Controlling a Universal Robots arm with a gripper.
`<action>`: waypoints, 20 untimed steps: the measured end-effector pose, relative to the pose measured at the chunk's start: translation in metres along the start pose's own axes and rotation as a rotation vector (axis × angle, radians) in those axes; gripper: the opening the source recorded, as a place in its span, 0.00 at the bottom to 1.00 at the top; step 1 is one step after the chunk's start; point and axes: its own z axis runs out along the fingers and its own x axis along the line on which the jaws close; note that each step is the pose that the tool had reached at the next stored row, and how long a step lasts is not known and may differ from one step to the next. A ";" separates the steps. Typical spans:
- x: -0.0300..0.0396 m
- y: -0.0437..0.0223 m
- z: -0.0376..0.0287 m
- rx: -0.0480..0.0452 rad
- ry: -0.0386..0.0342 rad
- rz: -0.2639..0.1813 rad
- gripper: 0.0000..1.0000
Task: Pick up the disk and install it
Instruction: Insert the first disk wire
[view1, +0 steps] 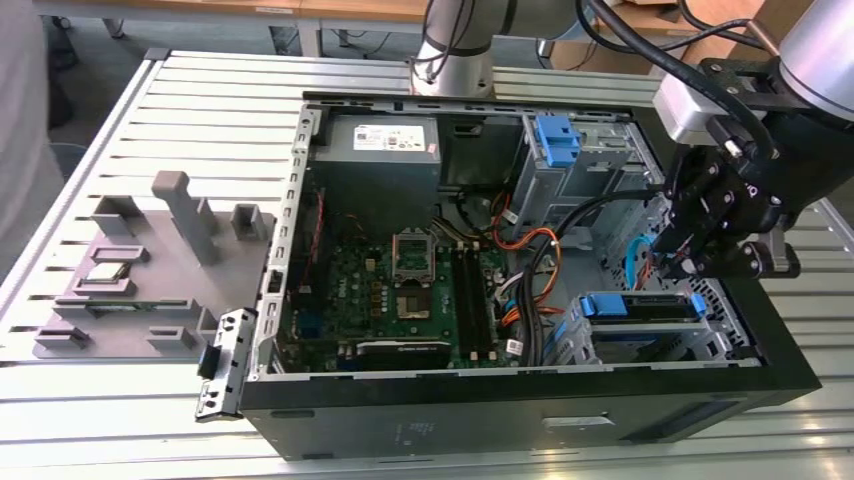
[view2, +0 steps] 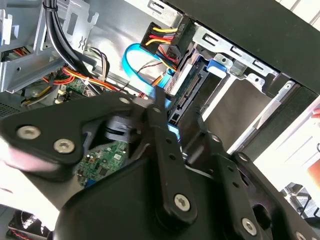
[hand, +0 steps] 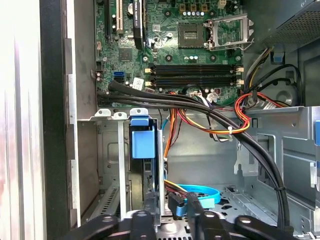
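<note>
- The black linked tool (view1: 683, 268) hangs at the right of the exterior view, low over the lower right corner of the open black metal computer case (view1: 534, 425). It is partly spread; I cannot tell whether it is still closing.
- Just below it is the disk (view1: 643, 305), a flat silver drive framed in a blue plastic caddy. It sits in the grey sheet-metal drive cage (view1: 731, 345) at the lower right of that frame.
- Judged from this, the install step is in hand: the disk is in its bay, not out on the table. Whether it is fully home cannot be read.
- Any further motion here calls for a straight line along the cage slot, with no sideways drift or twist.
- The cage walls stand close on both sides of the disk, and the case's black wall is just beyond them.
- A light blue flat cable (hand: 202, 194) loops just beside the disk at the lower centre of the first wrist view.
- A bundle of thick black cables (hand: 200, 107) crosses the middle of that view, and both could snag.
- Open room lies upward, out of the case's open side.
- The green motherboard (view1: 400, 290) at centre is well apart from the tool.
- A lone blue plastic bracket (view1: 554, 135) sits at the upper right of the exterior view.
- The silver slatted table (view1: 134, 420) carries a grey moulded fixture (view1: 147, 260) at the left of that view, far from the work.
</note>
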 end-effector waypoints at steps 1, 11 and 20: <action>0.0000 0.0000 0.0000 0.0000 0.0000 0.000 0.35; 0.0000 0.0000 0.0000 0.0000 0.0003 0.000 0.16; 0.0004 0.0015 0.0000 0.0006 0.0005 -0.002 0.16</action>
